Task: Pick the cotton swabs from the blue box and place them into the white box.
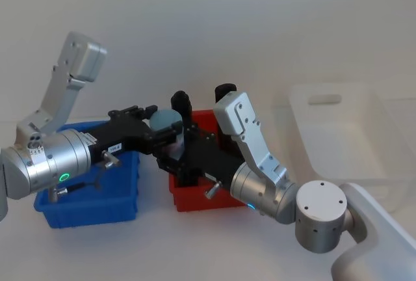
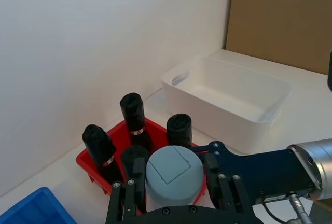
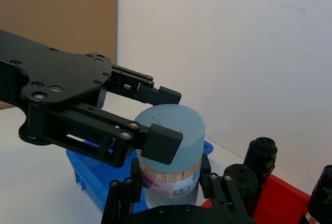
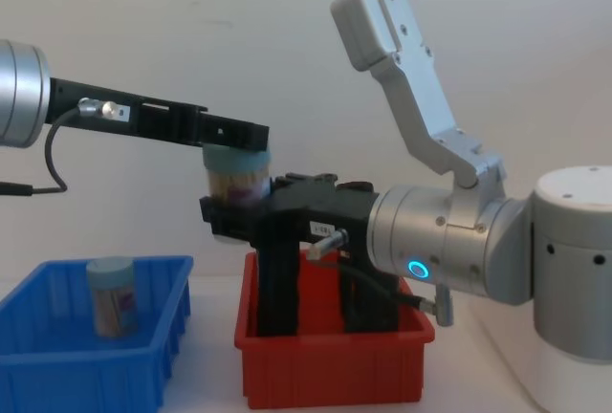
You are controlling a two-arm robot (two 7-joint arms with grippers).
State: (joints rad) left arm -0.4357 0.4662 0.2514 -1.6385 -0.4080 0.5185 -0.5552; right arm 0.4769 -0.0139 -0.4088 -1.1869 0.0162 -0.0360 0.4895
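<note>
— Holding that cotton swab jar [image 4: 236,176] with both arms at once, is it?

— Looks that way. The left gripper [image 4: 237,141] reaches in from the robot's left, and its fingers [image 3: 161,143] are pressed against the pale blue lid, one on each side. The right gripper [image 4: 234,214] comes in from the right, a little lower. Its fingers [image 3: 206,175] are clamped on the clear body, about where the label sits.

— So where does the jar hang?

— Upright, up in the air, off the table. Seen low from the front, it sits roughly above the left edge of the red bin [image 4: 335,375], between that bin and the blue box [image 4: 143,375].

— Anything in the blue one?

— A second jar [image 4: 112,295], standing upright on its floor, well below both grippers.

— And the red bin?

— Black cylinders [image 2: 132,110], four of them, all standing upright. The right arm reaches across over that bin.

— The white box [image 1: 338,144]?

— On the table to the right of the red bin, well apart from both grippers and from the jar they hold between them.
</note>
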